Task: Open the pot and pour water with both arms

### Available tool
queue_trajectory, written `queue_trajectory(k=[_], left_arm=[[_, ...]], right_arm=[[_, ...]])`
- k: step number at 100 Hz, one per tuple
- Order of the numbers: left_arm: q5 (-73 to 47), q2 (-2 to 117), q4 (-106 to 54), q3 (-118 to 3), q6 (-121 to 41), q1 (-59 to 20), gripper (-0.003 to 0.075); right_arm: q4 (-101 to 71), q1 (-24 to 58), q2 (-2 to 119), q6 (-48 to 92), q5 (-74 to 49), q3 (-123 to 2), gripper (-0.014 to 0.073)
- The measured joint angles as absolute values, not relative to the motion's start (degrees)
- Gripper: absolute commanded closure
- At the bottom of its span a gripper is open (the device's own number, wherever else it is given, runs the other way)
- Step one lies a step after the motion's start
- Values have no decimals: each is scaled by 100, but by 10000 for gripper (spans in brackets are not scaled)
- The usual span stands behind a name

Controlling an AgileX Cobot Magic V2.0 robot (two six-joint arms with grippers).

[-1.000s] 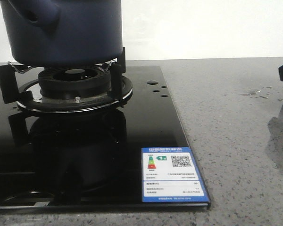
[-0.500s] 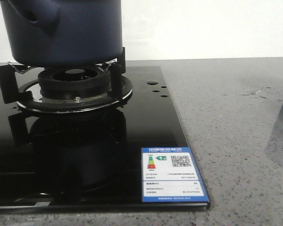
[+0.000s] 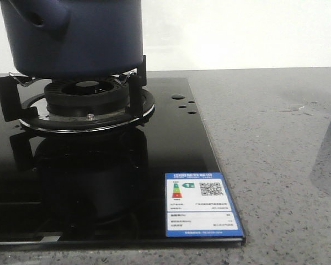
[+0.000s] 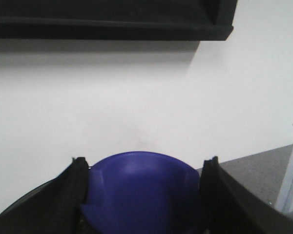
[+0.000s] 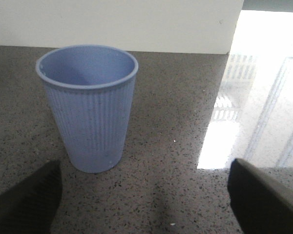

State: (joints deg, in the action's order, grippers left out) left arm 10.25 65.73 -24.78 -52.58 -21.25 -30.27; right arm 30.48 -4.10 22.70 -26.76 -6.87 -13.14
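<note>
The large dark navy-blue round pot with matte straight walls (image 3: 71, 36) sits on the black iron trivet of the gas burner (image 3: 85, 99), at the far left of the glossy black glass hob (image 3: 171, 143) — its stubby hollow side handle (image 3: 41, 14) points toward the camera. The top of the pot is cut off in the front view, so whether a lid is on it cannot be read there.

Over to the left wrist view: the left end effector (image 4: 142, 195) has its two black fingers clamped on either side of a rounded, deep-blue dome-shaped piece (image 4: 141, 190). That looks like the lid's knob, though the frame shows too little to be sure, and it's equally unclear whether the lid is seated or raised. Still, the opening step appears to be finished.

On the right, the right end effector (image 5: 146, 204) is spread wide, holding nothing — its dark fingertips frame the pale blue ribbed plastic cup (image 5: 90, 107), which stands upright and empty-looking on the grey speckled stone desk (image 5: 176, 122), just ahead of the fingers and already released. In the front view only a sliver of that cup shows at the right edge.

Judging the score: lid gripped, water poured, cup set back down. Still to come — at most, putting the lid back and letting go of it.
</note>
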Motion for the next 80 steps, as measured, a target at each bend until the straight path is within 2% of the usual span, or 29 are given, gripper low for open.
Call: queue_trajectory(k=[28, 80], left_arm=[[1325, 7226, -2478, -5258, -2125, -3239, 362], [1539, 7525, -2478, -5258, -2125, -3259, 362]], right_arm=[[3009, -389, 1852, -2676, -911, -1314, -28], [2999, -389, 1852, -2676, -948, -1314, -28]])
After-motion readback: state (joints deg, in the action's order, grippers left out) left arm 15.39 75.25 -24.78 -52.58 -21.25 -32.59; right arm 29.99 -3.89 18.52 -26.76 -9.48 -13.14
